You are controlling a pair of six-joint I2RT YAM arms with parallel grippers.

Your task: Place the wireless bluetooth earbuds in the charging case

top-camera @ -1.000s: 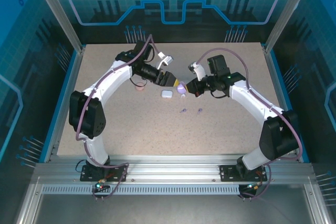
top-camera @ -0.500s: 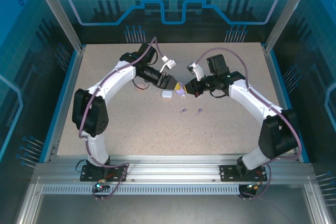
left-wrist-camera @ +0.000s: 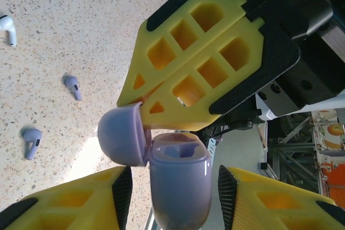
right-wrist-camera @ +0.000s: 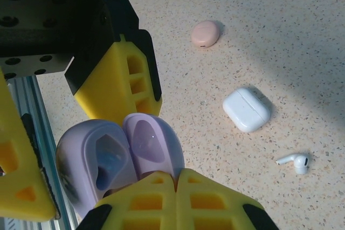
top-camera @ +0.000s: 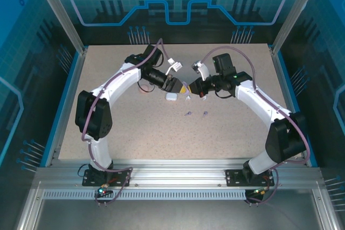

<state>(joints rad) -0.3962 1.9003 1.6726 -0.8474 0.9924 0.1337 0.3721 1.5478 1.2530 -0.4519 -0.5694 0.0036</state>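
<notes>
Left gripper (left-wrist-camera: 172, 184) has been narrowing since the earlier frame and is now closing around the purple charging case (left-wrist-camera: 180, 168), with slim gaps still showing beside its pads; right gripper (left-wrist-camera: 143, 105) is pinching shut at the case's flipped-open lid (left-wrist-camera: 121, 136), holding it clear of the table (left-wrist-camera: 81, 14); two purple earbuds (left-wrist-camera: 73, 86) are lying flat on the table, well apart from both hands, toward the arm bases; the right arm is looking slightly nearer them.

Glossy smooth plastic: purple case (left-wrist-camera: 180, 187); matt plastic: fingers (right-wrist-camera: 102, 95); matt speckled: table (right-wrist-camera: 280, 36).
</notes>
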